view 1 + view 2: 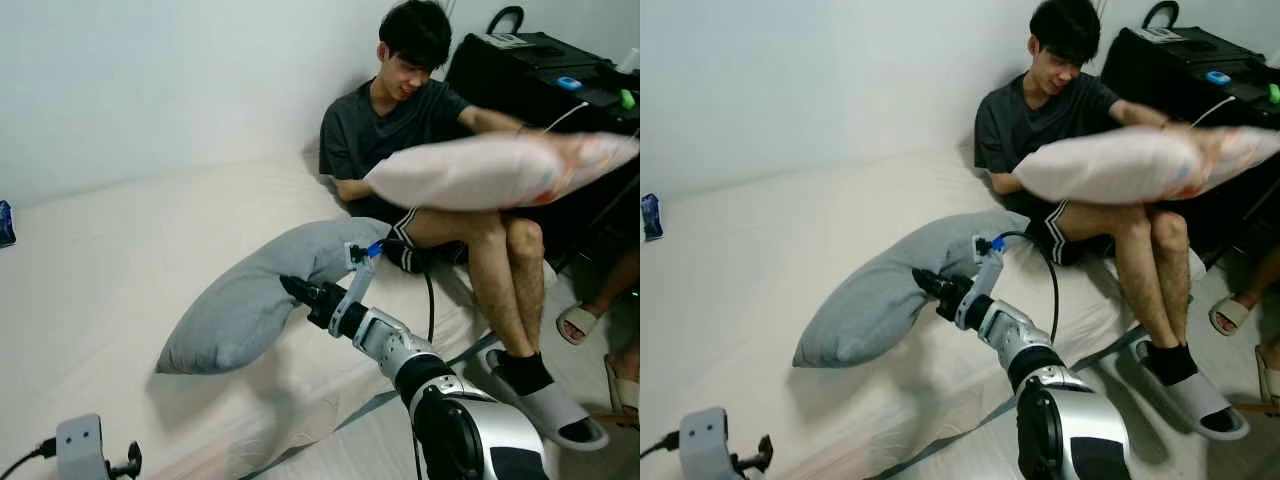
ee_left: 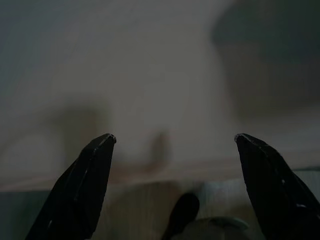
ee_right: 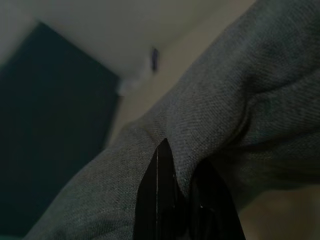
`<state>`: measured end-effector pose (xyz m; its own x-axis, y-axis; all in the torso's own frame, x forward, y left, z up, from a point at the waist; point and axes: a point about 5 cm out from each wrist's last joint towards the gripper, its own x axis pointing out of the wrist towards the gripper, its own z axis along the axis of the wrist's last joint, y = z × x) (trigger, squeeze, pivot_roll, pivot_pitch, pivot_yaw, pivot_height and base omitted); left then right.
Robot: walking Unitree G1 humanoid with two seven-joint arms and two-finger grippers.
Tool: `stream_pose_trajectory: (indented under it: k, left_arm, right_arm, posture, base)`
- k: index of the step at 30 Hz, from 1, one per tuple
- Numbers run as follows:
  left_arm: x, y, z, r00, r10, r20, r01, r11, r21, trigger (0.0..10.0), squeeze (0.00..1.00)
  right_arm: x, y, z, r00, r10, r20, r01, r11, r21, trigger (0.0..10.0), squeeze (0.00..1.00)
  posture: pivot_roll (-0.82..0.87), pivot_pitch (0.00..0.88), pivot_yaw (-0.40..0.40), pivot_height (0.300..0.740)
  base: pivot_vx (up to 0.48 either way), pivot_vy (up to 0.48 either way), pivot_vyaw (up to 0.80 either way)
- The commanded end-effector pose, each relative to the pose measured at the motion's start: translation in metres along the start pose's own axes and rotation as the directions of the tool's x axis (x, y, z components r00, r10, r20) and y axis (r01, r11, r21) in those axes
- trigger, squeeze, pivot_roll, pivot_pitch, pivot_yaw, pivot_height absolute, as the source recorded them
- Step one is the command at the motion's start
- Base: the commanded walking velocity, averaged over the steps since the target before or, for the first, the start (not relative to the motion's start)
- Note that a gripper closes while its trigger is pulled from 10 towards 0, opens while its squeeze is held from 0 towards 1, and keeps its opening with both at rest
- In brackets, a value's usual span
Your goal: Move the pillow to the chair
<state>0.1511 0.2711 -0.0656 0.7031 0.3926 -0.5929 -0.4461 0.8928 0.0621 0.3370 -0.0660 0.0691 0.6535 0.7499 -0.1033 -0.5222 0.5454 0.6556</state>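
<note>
Right tool (image 1: pixel 290 288) pinches a fold of the long, limp grey pillow (image 1: pixel 250 295), creased and sagging above the bed (image 1: pixel 100 270).

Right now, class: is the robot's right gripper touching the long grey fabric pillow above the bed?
Touching. The right wrist view shows the right gripper pinching a fold of the grey fabric pillow, the cloth bunched between its black fingers.

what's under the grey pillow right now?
The grey pillow is held above the cream bed, casting a shadow along its lower edge. The right end effector pinches its fabric. Whatever lies directly beneath the pillow is covered.
</note>
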Motion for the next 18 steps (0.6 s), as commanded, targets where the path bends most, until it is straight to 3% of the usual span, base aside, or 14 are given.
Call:
stream_pose_trajectory:
  k: [1, 5, 7, 8, 10, 11, 12, 14, 15, 16, 17, 18]
  left_arm:
    - [-0.004, -0.005, -0.012, 0.998, 0.001, -0.058, -0.003, 0.999, -0.035, 10.0, 0.00]
    - [-0.003, -0.011, -0.013, 0.997, -0.007, -0.072, 0.003, 0.999, -0.046, 10.0, 0.00]
    - [-0.003, -0.011, -0.013, 0.997, -0.007, -0.072, 0.003, 0.999, -0.046, 10.0, 0.00]
    - [-0.003, -0.014, -0.015, 0.996, -0.006, -0.086, 0.000, 0.998, -0.062, 10.0, 0.00]
    - [-0.003, -0.014, -0.015, 0.996, -0.006, -0.086, 0.000, 0.998, -0.062, 10.0, 0.00]
    - [-0.004, -0.015, -0.018, 0.995, -0.007, -0.104, 0.000, 0.998, -0.067, 10.0, 0.00]
    - [-0.005, -0.015, -0.021, 0.993, -0.008, -0.120, 0.000, 0.998, -0.063, 10.0, 0.00]
    - [-0.006, -0.015, -0.023, 0.991, -0.008, -0.131, 0.000, 0.998, -0.059, 10.0, 0.00]
    - [-0.010, -0.015, -0.031, 0.986, -0.002, -0.168, -0.008, 0.998, -0.059, 10.0, 0.00]
    - [-0.010, -0.015, -0.031, 0.986, -0.002, -0.168, -0.008, 0.998, -0.059, 10.0, 0.00]
    - [-0.014, -0.016, -0.039, 0.978, 0.005, -0.209, -0.019, 0.998, -0.068, 10.0, 0.00]
    - [-0.015, -0.017, -0.042, 0.974, 0.007, -0.224, -0.024, 0.997, -0.073, 10.0, 0.00]
  right_arm:
    - [-0.006, -0.007, -0.017, 0.995, -0.066, -0.072, 0.062, 0.997, -0.056, 10.0, 0.00]
    - [-0.017, -0.017, -0.041, 0.975, -0.159, -0.156, 0.147, 0.985, -0.088, 10.0, 0.00]
    - [-0.017, -0.017, -0.041, 0.975, -0.159, -0.156, 0.147, 0.985, -0.088, 10.0, 0.00]
    - [-0.033, -0.030, -0.061, 0.944, -0.263, -0.199, 0.250, 0.964, -0.087, 10.0, 0.00]
    - [-0.033, -0.030, -0.061, 0.944, -0.263, -0.199, 0.250, 0.964, -0.087, 10.0, 0.00]
    - [-0.053, -0.042, -0.084, 0.882, -0.373, -0.288, 0.357, 0.928, -0.108, 10.0, 0.00]
    - [-0.063, -0.048, -0.094, 0.849, -0.418, -0.324, 0.404, 0.908, -0.114, 10.0, 0.00]
    - [-0.069, -0.051, -0.099, 0.829, -0.442, -0.344, 0.428, 0.896, -0.119, 10.0, 0.00]
    - [-0.087, -0.059, -0.112, 0.774, -0.511, -0.376, 0.501, 0.855, -0.130, 10.0, 0.00]
    - [-0.087, -0.059, -0.112, 0.774, -0.511, -0.376, 0.501, 0.855, -0.130, 10.0, 0.00]
    - [-0.102, -0.065, -0.122, 0.725, -0.561, -0.400, 0.556, 0.819, -0.141, 10.0, 0.00]
    - [-0.106, -0.066, -0.125, 0.710, -0.575, -0.407, 0.572, 0.808, -0.144, 10.0, 0.00]
  posture:
    - [0.11, 0.082, -0.147, 0.740]
    - [0.11, 0.085, -0.156, 0.740]
    - [0.11, 0.085, -0.156, 0.740]
    - [0.11, 0.081, -0.157, 0.740]
    - [0.11, 0.081, -0.157, 0.740]
    - [0.11, 0.080, -0.155, 0.740]
    - [0.12, 0.076, -0.158, 0.740]
    - [0.12, 0.076, -0.158, 0.740]
    - [0.12, 0.067, -0.157, 0.740]
    - [0.12, 0.067, -0.157, 0.740]
    - [0.12, 0.064, -0.156, 0.740]
    - [0.12, 0.064, -0.156, 0.740]
  base:
    - [0.000, 0.000, 0.00]
    - [0.000, 0.000, 0.00]
    - [0.000, 0.000, 0.00]
    - [0.000, 0.000, 0.00]
    - [0.000, 0.000, 0.00]
    - [0.000, 0.000, -0.44]
    - [0.000, 0.000, -0.50]
    - [0.000, 0.000, -0.50]
    - [0.000, 0.000, -0.49]
    - [0.000, 0.000, -0.49]
    - [0.000, 0.000, -0.49]
    - [0.000, 0.000, -0.49]
